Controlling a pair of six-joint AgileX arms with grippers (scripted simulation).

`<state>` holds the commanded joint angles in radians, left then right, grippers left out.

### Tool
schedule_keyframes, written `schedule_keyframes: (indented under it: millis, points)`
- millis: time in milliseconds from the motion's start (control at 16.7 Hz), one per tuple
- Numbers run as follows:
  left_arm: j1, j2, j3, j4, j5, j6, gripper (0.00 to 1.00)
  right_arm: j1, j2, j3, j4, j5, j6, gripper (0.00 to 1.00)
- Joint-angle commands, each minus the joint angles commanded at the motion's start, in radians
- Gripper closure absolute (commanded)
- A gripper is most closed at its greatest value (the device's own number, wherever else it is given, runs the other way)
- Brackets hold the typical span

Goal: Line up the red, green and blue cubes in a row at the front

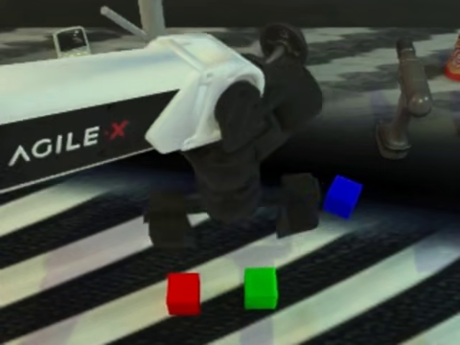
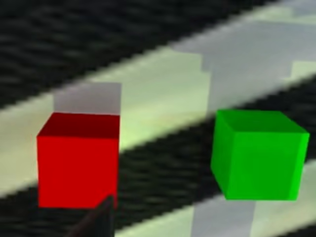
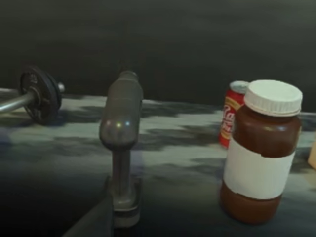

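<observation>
Top view puts the blue cube [image 1: 342,195] just beside my left gripper [image 1: 233,215], whose fingers spread wide and hold nothing; the red cube [image 1: 183,293] and green cube [image 1: 260,288] sit near, toward the front. It looks light and rigid: pinch opposite flat faces. My arm hides the table behind.

My top view looks down on the desk [image 1: 402,302], my left wrist close on red cube [image 2: 79,160] and green cube [image 2: 256,155], both shared with top, right wrist low, facing clutter.
</observation>
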<state>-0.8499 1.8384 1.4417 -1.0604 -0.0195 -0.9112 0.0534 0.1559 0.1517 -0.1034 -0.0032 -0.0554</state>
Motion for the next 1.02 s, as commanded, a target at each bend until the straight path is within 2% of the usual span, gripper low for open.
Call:
schedule_keyframes:
  millis: [180,420,780,1020]
  points:
    - [0.11,-0.216,-0.176,0.118,-0.006,0.048,0.0,0.048,0.22,0.197,-0.127,0.001,-0.068,0.0]
    - [0.294,-0.596,-0.479,0.311,-0.008,0.162,0.0,0.126,0.646,0.517,-0.345,0.004,-0.18,0.0]
    - [0.582,-1.208,-0.988,0.632,-0.004,0.449,0.0,0.251,1.287,0.994,-0.694,0.003,-0.357,0.0]
    - [0.731,-1.527,-1.243,0.827,0.005,0.658,0.0,0.322,1.63,1.273,-0.884,0.002,-0.456,0.0]
